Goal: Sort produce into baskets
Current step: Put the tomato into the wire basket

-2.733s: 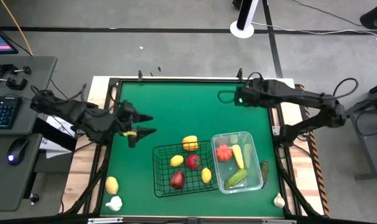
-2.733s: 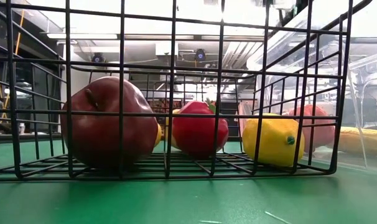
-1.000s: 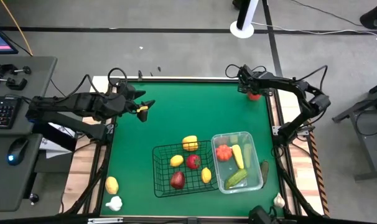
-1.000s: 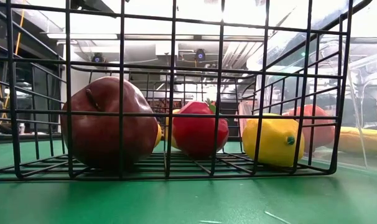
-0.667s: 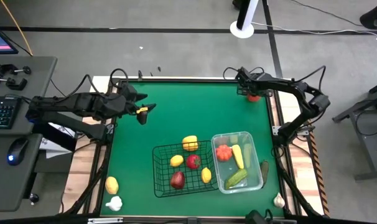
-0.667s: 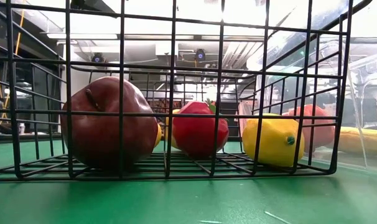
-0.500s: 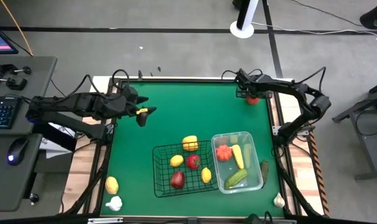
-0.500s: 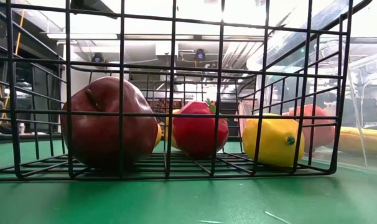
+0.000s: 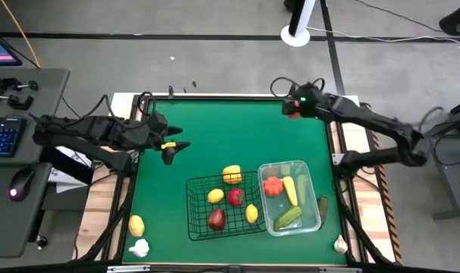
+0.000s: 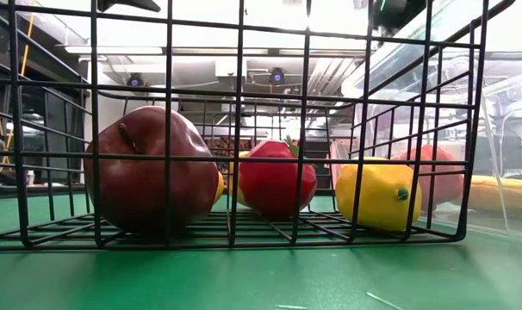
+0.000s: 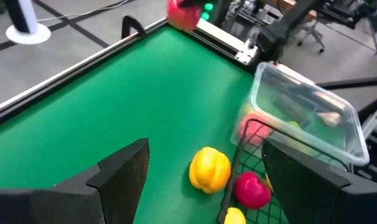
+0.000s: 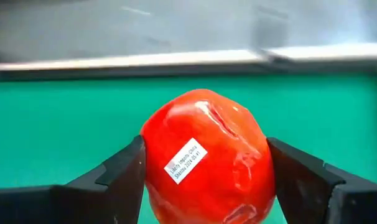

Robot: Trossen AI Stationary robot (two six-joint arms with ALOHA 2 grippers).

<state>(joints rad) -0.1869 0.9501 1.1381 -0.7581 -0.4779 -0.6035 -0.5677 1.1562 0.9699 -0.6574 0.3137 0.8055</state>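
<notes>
Seen from overhead: right gripper (image 9: 292,108) at the upper right of the green table (image 9: 230,136), clamped on a red tomato (image 9: 291,113) near the far edge — in the right wrist view, tomato (image 12: 206,157) filling the gap between both dark fingers (image 12: 117,177), white sticker facing the camera, pressed from either side. Left gripper (image 9: 171,140) at centre left of the high frame, jaws apart and empty, pointed toward the baskets; in its wrist view, fingers (image 11: 123,168) spread wide with green table, the yellow pepper and part of the wire basket in view between them.

Lower centre of the high frame: black wire basket (image 9: 192,199) holding a lemon (image 9: 215,196), a red fruit (image 9: 235,197), a dark red apple (image 9: 216,219) and a second lemon (image 9: 251,214). Touching the basket's far rim, outside it, a yellow pepper (image 9: 231,174). Just right of the basket, clear tub (image 9: 312,189) with a red piece (image 9: 272,186), a pale yellow piece (image 9: 290,189) and a cucumber (image 9: 288,218). Right of the tub, on the table's edge, a dark green item (image 9: 322,206), kind unclear; below it, garlic (image 9: 340,244). At lower left, a lemon (image 9: 137,225) with garlic (image 9: 140,247) just below.

Low view, through the basket's bars (image 10: 168,129): apple (image 10: 149,168) at left, red fruit (image 10: 276,178) at centre, lemon (image 10: 382,194) at right.
</notes>
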